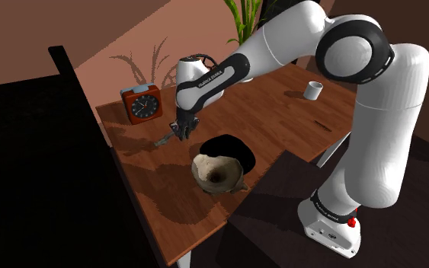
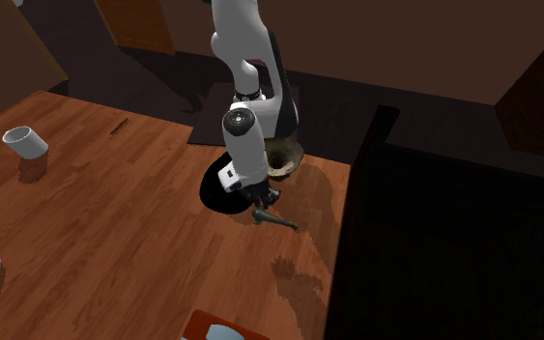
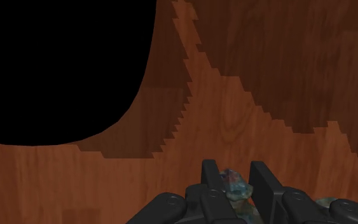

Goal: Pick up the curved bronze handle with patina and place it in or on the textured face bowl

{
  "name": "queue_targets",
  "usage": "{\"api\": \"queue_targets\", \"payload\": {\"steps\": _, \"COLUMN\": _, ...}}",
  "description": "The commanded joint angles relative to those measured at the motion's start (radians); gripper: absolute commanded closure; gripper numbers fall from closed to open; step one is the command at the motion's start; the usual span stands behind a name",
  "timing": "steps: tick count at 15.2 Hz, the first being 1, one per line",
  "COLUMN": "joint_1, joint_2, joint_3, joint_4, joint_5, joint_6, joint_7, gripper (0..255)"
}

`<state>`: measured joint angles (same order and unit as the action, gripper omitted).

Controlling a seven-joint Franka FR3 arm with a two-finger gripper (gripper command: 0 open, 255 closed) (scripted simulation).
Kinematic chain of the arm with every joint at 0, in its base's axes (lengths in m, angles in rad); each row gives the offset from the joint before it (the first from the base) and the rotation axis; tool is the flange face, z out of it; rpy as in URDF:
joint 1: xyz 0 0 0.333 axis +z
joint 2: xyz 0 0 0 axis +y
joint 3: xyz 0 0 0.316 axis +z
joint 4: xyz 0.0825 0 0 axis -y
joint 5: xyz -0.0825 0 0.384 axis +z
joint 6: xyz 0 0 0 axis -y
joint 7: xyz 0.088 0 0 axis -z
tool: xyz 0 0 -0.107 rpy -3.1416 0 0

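Bronze gone blue-green with patina shows between the fingers of your pincer (image 3: pixel 234 170), which is closed narrow on the curved handle (image 3: pixel 236 186). In the shoulder view the grip looks to be near one end, with the rest of the handle jutting sideways, low over the wooden bench (image 1: pixel 281 106). I cannot tell whether it is clear of the wood. That off-centre hold is your main risk: the free end could swing or twist out between the fingers as you carry it. Just beside the pincer lies a round black patch (image 1: pixel 232 145), and the tan face bowl (image 1: pixel 201 167) stands at its edge. Its mouth looks about as wide as the handle is long, so a low or tilted release could clip the rim, tip the bowl, or drop the handle on the bench.
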<state>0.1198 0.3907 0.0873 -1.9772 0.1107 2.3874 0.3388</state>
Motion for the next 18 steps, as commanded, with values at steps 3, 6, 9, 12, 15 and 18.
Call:
{"api": "queue_targets", "payload": {"steps": 3, "joint_1": -0.001, "joint_2": -0.033, "joint_3": 0.000, "joint_4": 0.012, "joint_5": -0.001, "joint_6": -0.046, "joint_7": 0.004, "gripper": 255}}
{"api": "queue_targets", "payload": {"steps": 6, "joint_1": -0.002, "joint_2": -0.058, "joint_3": 0.000, "joint_4": 0.021, "joint_5": -0.002, "joint_6": -0.079, "joint_7": 0.007, "gripper": 255}}
{"api": "queue_targets", "payload": {"steps": 9, "joint_1": -0.002, "joint_2": -0.081, "joint_3": 0.000, "joint_4": 0.032, "joint_5": -0.002, "joint_6": -0.113, "joint_7": 0.010, "gripper": 255}}
{"api": "queue_targets", "payload": {"steps": 12, "joint_1": -0.003, "joint_2": -0.102, "joint_3": 0.000, "joint_4": 0.045, "joint_5": -0.003, "joint_6": -0.147, "joint_7": 0.014, "gripper": 255}}
{"api": "queue_targets", "payload": {"steps": 15, "joint_1": -0.003, "joint_2": -0.122, "joint_3": -0.001, "joint_4": 0.060, "joint_5": -0.004, "joint_6": -0.182, "joint_7": 0.017, "gripper": 255}}
{"api": "queue_targets", "payload": {"steps": 18, "joint_1": -0.004, "joint_2": -0.141, "joint_3": -0.001, "joint_4": 0.077, "joint_5": -0.005, "joint_6": -0.217, "joint_7": 0.020, "gripper": 255}}
